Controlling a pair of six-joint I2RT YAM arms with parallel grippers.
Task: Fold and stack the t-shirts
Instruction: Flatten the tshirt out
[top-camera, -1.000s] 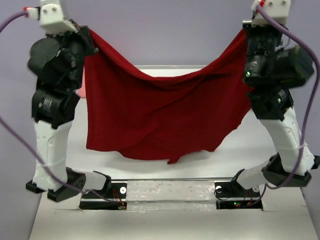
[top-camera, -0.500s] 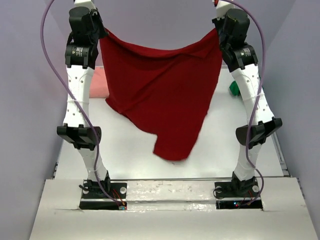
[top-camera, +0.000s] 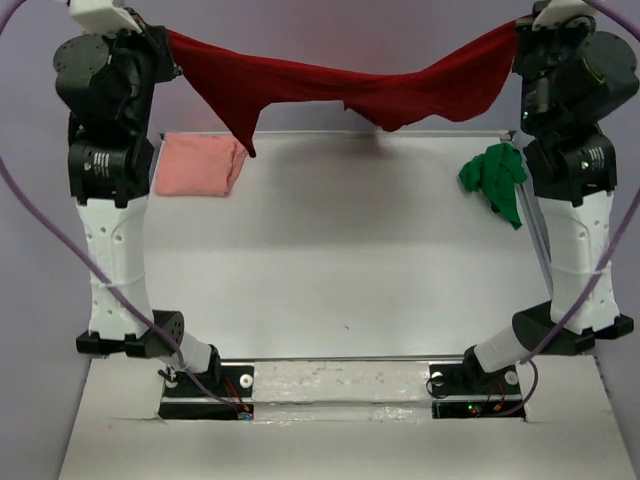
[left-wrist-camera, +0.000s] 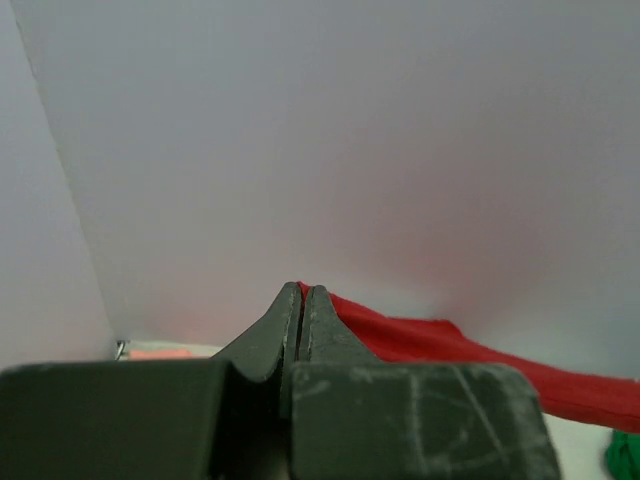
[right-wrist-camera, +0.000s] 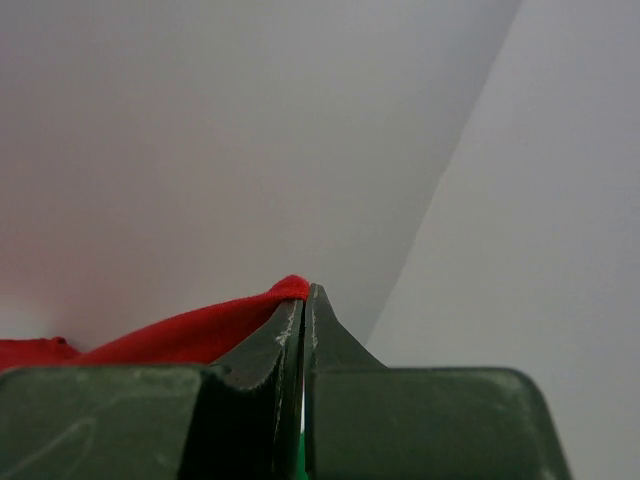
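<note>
The dark red t-shirt (top-camera: 340, 85) hangs stretched in the air between both arms, high over the far edge of the table. My left gripper (top-camera: 172, 45) is shut on its left end, seen in the left wrist view (left-wrist-camera: 302, 292) with red cloth (left-wrist-camera: 450, 345) trailing right. My right gripper (top-camera: 518, 35) is shut on its right end, seen in the right wrist view (right-wrist-camera: 305, 290) with red cloth (right-wrist-camera: 180, 335) trailing left. The pale salmon pink t-shirt (top-camera: 198, 165) lies folded at the far left. The bright green t-shirt (top-camera: 495, 180) lies crumpled at the far right.
The white table (top-camera: 340, 270) lies below, its far edge under the hanging shirt. Purple walls stand behind and on both sides. The arm bases (top-camera: 205, 385) sit on a rail at the near edge.
The red shirt, hanging down in a broad sheet before, is now pulled out into a narrow band high up. Both arms have spread apart, uncovering the pink and green shirts.
</note>
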